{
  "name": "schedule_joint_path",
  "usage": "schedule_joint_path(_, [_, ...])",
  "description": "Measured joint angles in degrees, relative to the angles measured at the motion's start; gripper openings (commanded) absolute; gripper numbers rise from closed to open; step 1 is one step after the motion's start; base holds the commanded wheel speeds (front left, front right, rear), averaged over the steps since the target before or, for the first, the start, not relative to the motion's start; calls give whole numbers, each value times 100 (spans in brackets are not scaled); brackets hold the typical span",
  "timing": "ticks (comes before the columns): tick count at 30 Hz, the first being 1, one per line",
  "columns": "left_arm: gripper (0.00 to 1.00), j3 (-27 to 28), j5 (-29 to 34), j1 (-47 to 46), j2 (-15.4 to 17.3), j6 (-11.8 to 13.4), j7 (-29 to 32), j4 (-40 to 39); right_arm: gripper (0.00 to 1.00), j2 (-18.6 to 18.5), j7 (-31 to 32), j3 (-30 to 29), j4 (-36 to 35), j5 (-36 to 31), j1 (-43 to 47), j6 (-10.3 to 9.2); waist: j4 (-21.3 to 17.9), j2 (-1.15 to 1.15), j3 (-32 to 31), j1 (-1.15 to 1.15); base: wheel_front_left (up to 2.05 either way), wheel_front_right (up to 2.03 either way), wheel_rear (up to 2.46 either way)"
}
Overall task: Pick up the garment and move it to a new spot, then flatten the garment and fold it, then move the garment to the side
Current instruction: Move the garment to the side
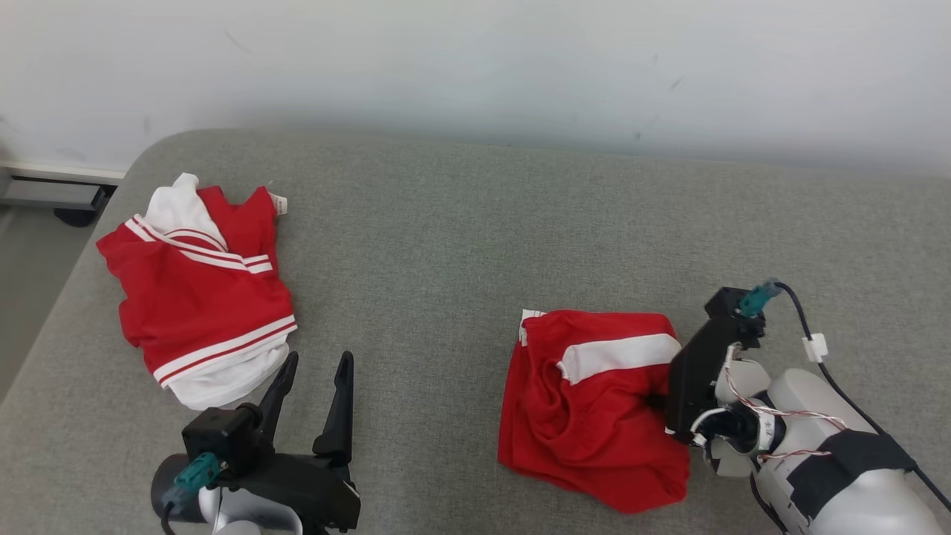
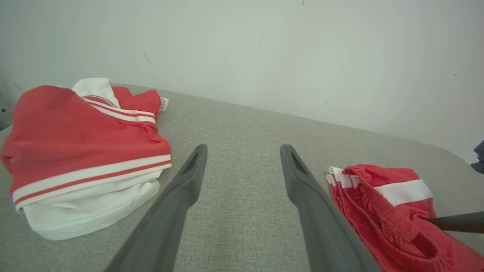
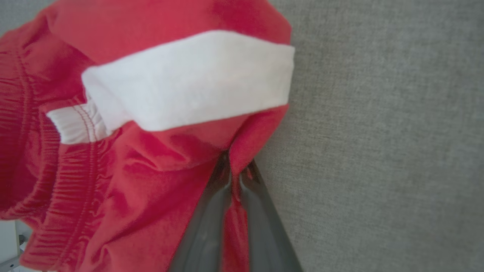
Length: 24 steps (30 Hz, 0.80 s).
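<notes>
The shorts (image 1: 594,401) lie crumpled on the worktop (image 1: 461,245), well right of the shirt (image 1: 197,297). The right claw (image 3: 233,170) pinches a fold on their side away from the shirt. The left claw (image 1: 318,358) stands spread beside the shirt. The fabric is likely light and limp: grip the hems or waistband.
</notes>
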Motion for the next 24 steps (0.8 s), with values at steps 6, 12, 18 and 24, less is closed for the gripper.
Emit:
schedule_joint_path(6, [100,62,-4,-8,41,1,-1,55,0,93,47,64,75,-2,-169,73,-125,0,-38,0,0,0,0])
schedule_joint_path(12, [100,109,-8,-2,78,1,-10,52,0,-58,60,35,27,-2,-381,208,-322,0,-98,0,0,0,0])
schedule_joint_path(18, [100,134,-8,120,116,2,-29,32,0,-297,207,34,21,-53,-675,264,-597,0,-131,0,0,0,0])
schedule_joint_path(24, [100,142,-8,120,126,2,-35,-15,0,-548,311,45,22,-167,-944,266,-834,0,-133,0,0,0,0])
